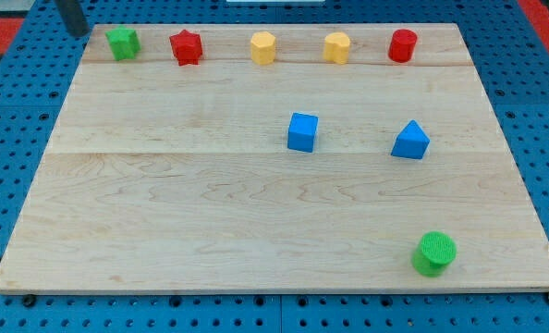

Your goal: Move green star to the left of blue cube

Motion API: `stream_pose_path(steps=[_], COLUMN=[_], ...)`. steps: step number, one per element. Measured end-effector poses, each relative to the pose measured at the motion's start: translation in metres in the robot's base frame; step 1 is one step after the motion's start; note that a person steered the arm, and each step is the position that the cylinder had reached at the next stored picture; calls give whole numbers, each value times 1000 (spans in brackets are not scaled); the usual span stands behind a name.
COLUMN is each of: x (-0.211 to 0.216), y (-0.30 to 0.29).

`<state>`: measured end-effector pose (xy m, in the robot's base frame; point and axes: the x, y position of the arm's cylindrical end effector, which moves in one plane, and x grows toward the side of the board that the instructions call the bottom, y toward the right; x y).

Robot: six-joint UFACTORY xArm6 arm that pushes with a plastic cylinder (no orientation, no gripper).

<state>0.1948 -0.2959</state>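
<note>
The green star (122, 43) sits at the top left corner of the wooden board (191, 213). The blue cube (302, 131) stands near the board's middle, a little right of centre and far from the star. My tip (73, 32) is at the view's top left, just off the board's top left corner, to the left of the green star and apart from it. Most of the rod is cut off by the view's top edge.
Along the top edge stand a red star (187, 46), two yellow blocks (263, 47) (336, 46) and a red cylinder (402, 45). A blue triangular block (410, 141) lies right of the cube. A green cylinder (434, 253) sits at the bottom right.
</note>
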Motion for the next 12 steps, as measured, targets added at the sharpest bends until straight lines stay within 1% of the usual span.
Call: stream_pose_path(steps=[1,2,3,4,5,7,8,9,10,11,12], x=[0,27,26,18,22,92,119,130,120,76,49], y=[20,49,62,59,70,70,70,70,58,80,100])
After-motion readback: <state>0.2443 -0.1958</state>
